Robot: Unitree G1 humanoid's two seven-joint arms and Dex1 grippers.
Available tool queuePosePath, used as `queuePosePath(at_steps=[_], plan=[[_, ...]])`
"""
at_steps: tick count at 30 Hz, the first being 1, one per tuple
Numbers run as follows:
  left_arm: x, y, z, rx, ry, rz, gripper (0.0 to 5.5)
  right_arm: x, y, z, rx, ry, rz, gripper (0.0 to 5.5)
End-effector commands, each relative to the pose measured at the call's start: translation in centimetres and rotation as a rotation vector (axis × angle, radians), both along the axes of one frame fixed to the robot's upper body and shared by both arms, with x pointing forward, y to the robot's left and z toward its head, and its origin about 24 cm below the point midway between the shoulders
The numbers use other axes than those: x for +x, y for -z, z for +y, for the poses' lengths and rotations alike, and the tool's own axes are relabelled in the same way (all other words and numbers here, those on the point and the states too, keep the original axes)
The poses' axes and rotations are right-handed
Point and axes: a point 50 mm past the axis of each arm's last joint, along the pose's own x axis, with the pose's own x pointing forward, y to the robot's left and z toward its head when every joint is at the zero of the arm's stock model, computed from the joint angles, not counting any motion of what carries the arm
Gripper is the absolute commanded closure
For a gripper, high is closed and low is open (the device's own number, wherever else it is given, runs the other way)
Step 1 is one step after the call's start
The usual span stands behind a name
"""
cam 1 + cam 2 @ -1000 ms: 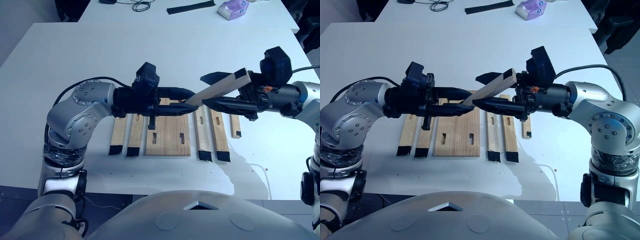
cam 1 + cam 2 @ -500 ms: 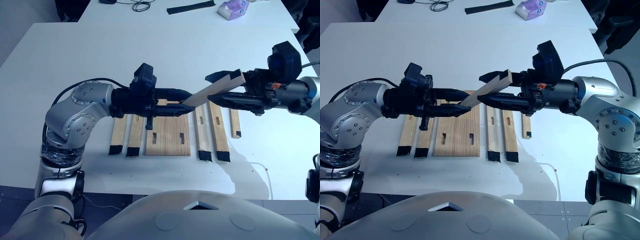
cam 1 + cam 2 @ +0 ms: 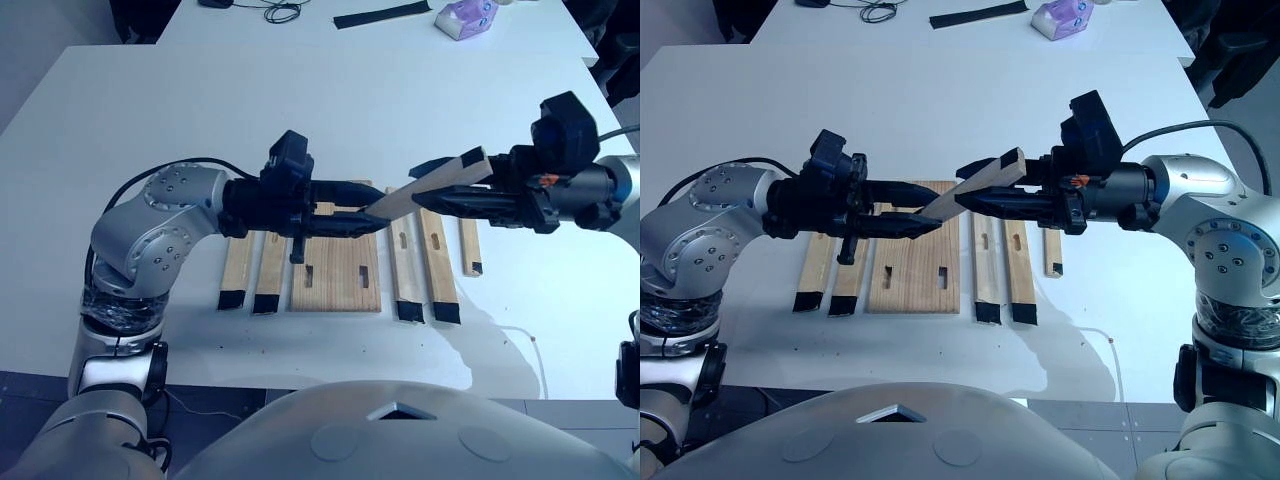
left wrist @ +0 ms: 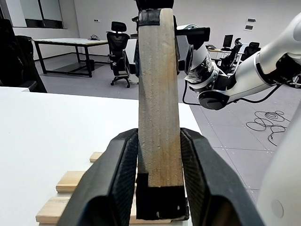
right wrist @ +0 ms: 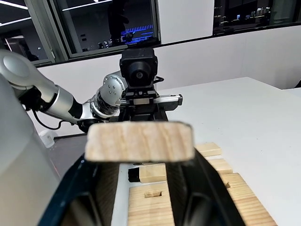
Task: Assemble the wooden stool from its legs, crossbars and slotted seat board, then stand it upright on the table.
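A wooden bar (image 3: 430,185) with two black-taped ends hangs tilted above the slotted seat board (image 3: 335,268), spanning both grippers. My left gripper (image 3: 378,207) is shut on its lower, taped end; in the left wrist view the fingers (image 4: 117,174) press both sides of the bar (image 4: 160,103). My right gripper (image 3: 420,187) is shut on the upper part, and the other taped end (image 5: 139,141) sits between its fingers (image 5: 80,183). Flat on the table, two pieces (image 3: 250,272) lie left of the board and two slotted legs (image 3: 420,270) right of it.
A short black-tipped piece (image 3: 470,248) lies farthest right on the white table (image 3: 300,90). The table's front edge runs just below the parts. A second table behind holds a purple pack (image 3: 465,18), a black strip (image 3: 382,15) and cables.
My right gripper closed on the bar, which still lies at about the same angle. The left arm stayed almost still, holding the bar's lower end.
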Motion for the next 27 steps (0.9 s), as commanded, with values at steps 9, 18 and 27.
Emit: queuePosePath(at_steps=[9, 18, 27], plan=[[0.6, 0.9, 0.1, 0.073, -0.044, 0.0, 3.53, 0.6, 1.4, -0.4, -0.093, 0.069, -0.056, 4.21], [0.0, 4.6, 1.5, 0.222, -0.133, -0.092, 3.02, 3.7, 0.6, -3.4, -0.232, 0.234, -0.222, 4.21], [0.0, 5.2, 2.0, 0.203, -0.233, -0.11, 3.02, 4.4, 5.1, -7.3, -0.588, 0.171, -0.33, 4.21]])
